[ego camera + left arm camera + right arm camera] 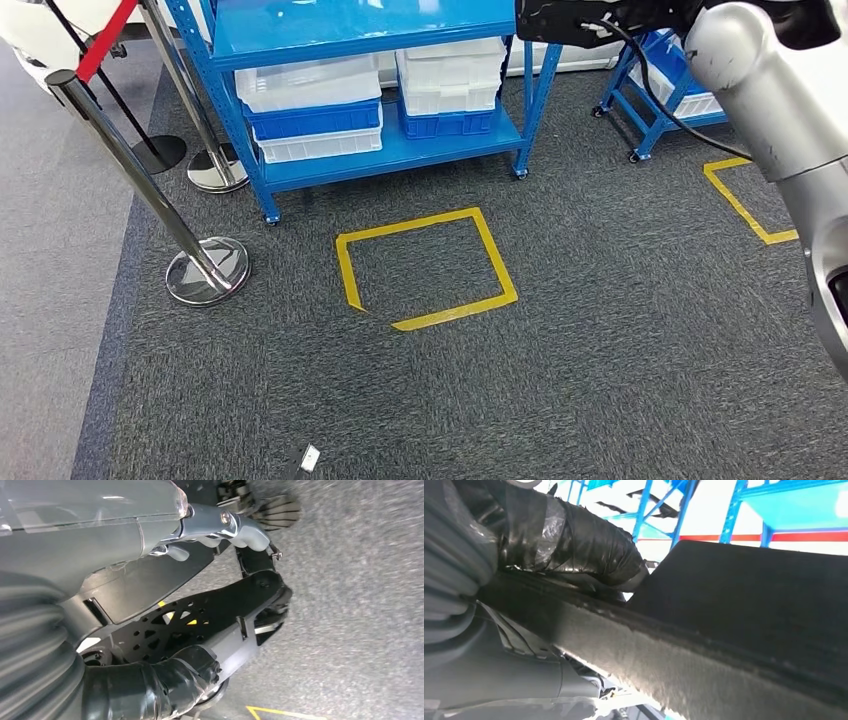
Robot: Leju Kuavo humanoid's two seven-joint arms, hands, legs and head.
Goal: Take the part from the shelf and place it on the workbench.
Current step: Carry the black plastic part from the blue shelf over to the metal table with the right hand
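Note:
My right hand point(574, 540) lies with a black-taped finger across the top of a dark, flat, rough-edged part point(749, 605) and holds it. In the head view my silver right arm point(770, 90) is raised at the upper right, and its dark hand with the part point(585, 20) is up by the blue shelf point(390, 150). The shelf carries white and blue bins point(315, 105). My left hand point(220, 530) hangs over the grey carpet with its grey fingers and black-taped thumb around a black part with cut-out holes.
A yellow tape square point(425, 268) marks the carpet in front of the shelf. Two chrome stanchions point(205, 270) with a red belt stand at the left. A second blue rack point(655, 100) and another yellow tape corner point(745, 205) are at the right.

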